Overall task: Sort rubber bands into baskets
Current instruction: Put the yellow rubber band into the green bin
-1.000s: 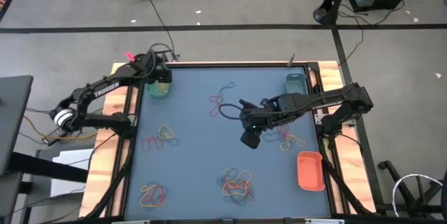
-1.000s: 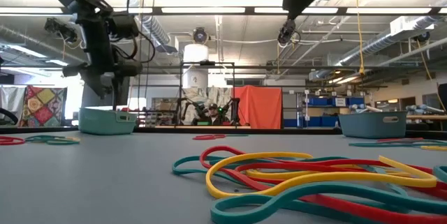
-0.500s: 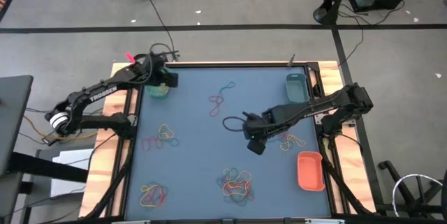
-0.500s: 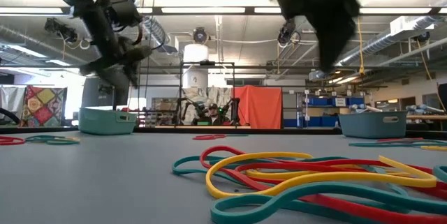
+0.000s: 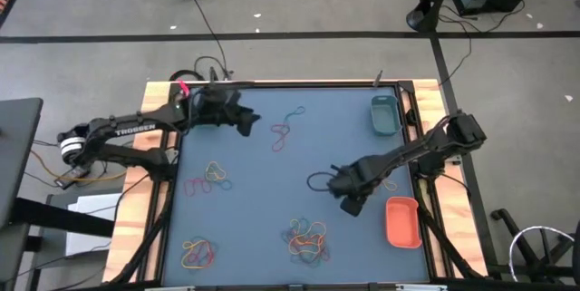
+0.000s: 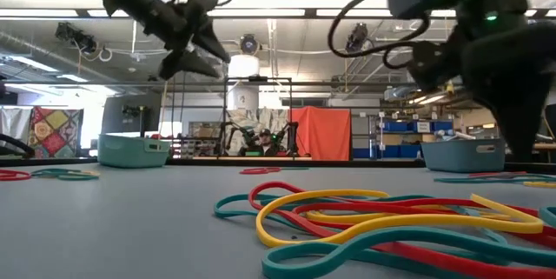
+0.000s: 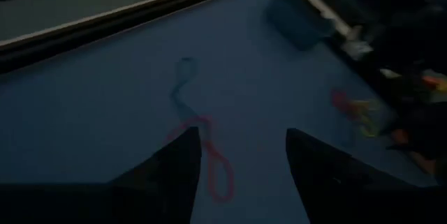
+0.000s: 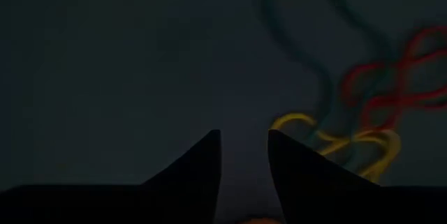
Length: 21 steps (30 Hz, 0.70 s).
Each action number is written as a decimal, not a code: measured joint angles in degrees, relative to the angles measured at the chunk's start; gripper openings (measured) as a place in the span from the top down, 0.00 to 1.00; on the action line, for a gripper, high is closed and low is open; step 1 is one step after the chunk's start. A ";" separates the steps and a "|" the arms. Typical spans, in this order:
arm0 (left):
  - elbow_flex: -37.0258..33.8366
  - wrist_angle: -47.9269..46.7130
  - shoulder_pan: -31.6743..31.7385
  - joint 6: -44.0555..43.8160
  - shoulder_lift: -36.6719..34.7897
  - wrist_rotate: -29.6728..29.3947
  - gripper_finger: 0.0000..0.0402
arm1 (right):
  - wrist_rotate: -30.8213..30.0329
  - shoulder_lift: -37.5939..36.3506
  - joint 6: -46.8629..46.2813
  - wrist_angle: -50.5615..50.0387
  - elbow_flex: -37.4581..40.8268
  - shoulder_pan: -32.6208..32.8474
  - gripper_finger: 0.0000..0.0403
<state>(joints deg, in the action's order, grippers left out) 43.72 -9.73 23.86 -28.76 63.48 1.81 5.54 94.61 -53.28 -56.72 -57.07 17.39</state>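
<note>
Rubber bands lie in loose heaps on the blue table: one at the far middle (image 5: 287, 129), one at the left (image 5: 210, 179), two near the front edge (image 5: 308, 237) (image 5: 198, 253), one at the right (image 5: 378, 182). My left gripper (image 5: 246, 121) hangs open above the table, pointing at the far-middle heap (image 7: 209, 161). My right gripper (image 5: 352, 202) points down, open, low over bare table beside the right heap (image 8: 363, 112). The green basket (image 6: 133, 150) stands far left, the teal one (image 5: 384, 114) far right, the orange one (image 5: 402, 221) near right.
Wooden rails (image 5: 152, 191) edge the table on the left and right. A black cable loop (image 5: 317, 182) hangs by my right wrist. Bare table lies between the heaps in the middle (image 5: 263, 191).
My left gripper has swung from over the green basket toward the table's right, tipping up from pointing down to a slant, and now faces the far-middle heap. My right gripper has sunk toward the table and gone toward the near edge, beside the right heap.
</note>
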 joint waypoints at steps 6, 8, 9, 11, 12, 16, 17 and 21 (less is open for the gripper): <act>0.00 1.11 -3.51 3.29 0.42 -2.92 0.47 | -3.79 -0.02 -5.60 -0.20 2.30 2.40 0.68; 0.00 1.41 -3.84 3.31 0.42 -3.22 0.47 | -4.87 -0.02 -5.97 0.10 2.88 2.42 0.68; 0.00 1.37 -3.98 3.31 0.42 -3.30 0.47 | -4.93 -0.02 -5.95 0.86 3.35 2.42 0.68; -0.02 1.30 -4.13 3.35 0.42 -3.39 0.47 | -4.85 -0.02 -5.91 2.91 4.44 2.42 0.68; -0.01 1.32 -4.16 3.34 0.42 -3.37 0.47 | -4.73 -0.02 -6.01 3.77 5.10 2.42 0.68; -0.01 1.20 -4.51 3.03 0.42 -2.18 0.47 | -4.56 -0.24 -7.76 5.40 7.73 2.42 0.68; 0.00 1.24 -4.81 2.81 0.42 -2.12 0.47 | -4.49 -0.33 -8.36 5.50 8.23 2.42 0.68; -0.02 1.23 -5.95 2.85 0.42 -2.08 0.47 | -4.39 -0.30 -8.43 4.86 8.11 2.59 0.68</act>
<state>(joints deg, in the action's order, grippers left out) 43.71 -8.50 17.91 -25.92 63.90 -0.27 1.15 94.31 -61.70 -51.85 -48.96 19.99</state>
